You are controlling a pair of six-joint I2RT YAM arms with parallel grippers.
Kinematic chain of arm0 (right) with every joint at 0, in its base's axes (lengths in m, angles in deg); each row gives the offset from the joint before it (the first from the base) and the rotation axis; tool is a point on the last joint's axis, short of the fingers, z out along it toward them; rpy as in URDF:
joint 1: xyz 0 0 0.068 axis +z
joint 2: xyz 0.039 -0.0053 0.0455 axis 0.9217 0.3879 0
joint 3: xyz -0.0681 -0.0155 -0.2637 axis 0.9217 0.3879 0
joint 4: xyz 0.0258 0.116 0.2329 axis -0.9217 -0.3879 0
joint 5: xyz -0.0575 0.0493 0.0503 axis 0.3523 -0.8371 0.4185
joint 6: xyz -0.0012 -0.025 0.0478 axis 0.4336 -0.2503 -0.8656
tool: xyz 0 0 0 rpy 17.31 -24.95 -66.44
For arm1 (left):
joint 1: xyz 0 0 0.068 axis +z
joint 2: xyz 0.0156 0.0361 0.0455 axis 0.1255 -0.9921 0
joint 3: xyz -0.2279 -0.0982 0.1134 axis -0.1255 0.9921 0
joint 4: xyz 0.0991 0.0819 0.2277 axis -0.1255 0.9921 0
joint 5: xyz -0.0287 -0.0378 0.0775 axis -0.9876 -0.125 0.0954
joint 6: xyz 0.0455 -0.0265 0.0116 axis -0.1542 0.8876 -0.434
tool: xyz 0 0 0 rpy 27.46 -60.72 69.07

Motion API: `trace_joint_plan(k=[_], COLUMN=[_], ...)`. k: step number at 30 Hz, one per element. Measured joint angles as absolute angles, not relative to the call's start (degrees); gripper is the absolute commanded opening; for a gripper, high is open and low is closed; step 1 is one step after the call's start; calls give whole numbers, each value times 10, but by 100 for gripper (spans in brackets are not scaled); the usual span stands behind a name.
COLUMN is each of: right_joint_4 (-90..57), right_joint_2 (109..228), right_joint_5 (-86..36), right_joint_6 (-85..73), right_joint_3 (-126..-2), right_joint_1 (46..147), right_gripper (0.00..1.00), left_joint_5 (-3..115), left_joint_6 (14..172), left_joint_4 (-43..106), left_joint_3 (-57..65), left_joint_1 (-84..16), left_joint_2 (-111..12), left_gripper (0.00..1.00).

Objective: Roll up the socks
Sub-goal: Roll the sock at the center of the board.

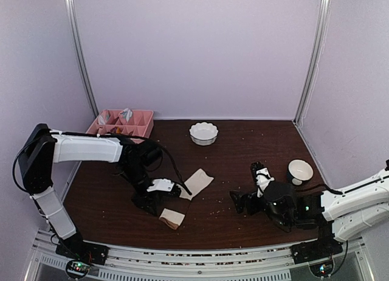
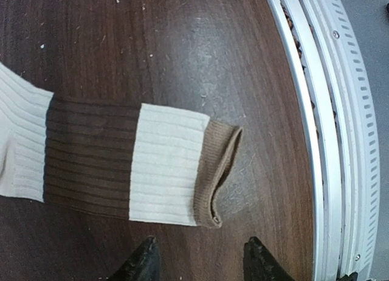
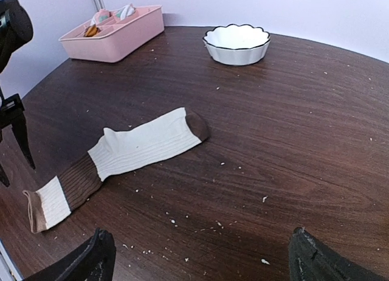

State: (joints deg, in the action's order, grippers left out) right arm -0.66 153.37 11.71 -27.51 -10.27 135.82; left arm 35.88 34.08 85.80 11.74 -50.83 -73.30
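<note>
One cream-beige sock with dark brown patches lies flat on the dark table, its toe to the back right. Its cuff end shows a tan-brown band, slightly lifted; I cannot tell whether that is a second sock underneath. No separate plain tan sock shows. My left gripper is open and empty, just short of the cuff, its fingertips on either side of the gap. It stands left of the sock in the top view. My right gripper is open wide and empty, well to the right of the sock.
A white scalloped bowl stands at the back centre. A pink divided tray sits at the back left. A small white bowl is near the right arm. Crumbs dot the table. A metal rail runs along the near edge.
</note>
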Motion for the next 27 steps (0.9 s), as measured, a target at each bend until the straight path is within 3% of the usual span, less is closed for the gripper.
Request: trace_joint_plan(k=[7, 13, 20, 27], right_joint_4=[11, 51, 111, 136], right_joint_2=[1650, 1726, 1814, 1844], right_joint_5=[84, 41, -9, -41], right_joint_6=[-223, -181, -124, -49], right_joint_3=[-158, -226, -260, -270], right_joint_1=[1392, 1427, 1466, 1485], right_gripper=[89, 79, 75, 75], left_joint_5=[354, 361, 372, 372], left_joint_6=[347, 352, 357, 370], left_joint_4=[842, 828, 821, 821], left_joint_3=[122, 128, 129, 124], left_joint_1=[-532, -545, -545, -544], left_joint_2=[-740, -752, -769, -798], left_gripper=[37, 22, 3, 0])
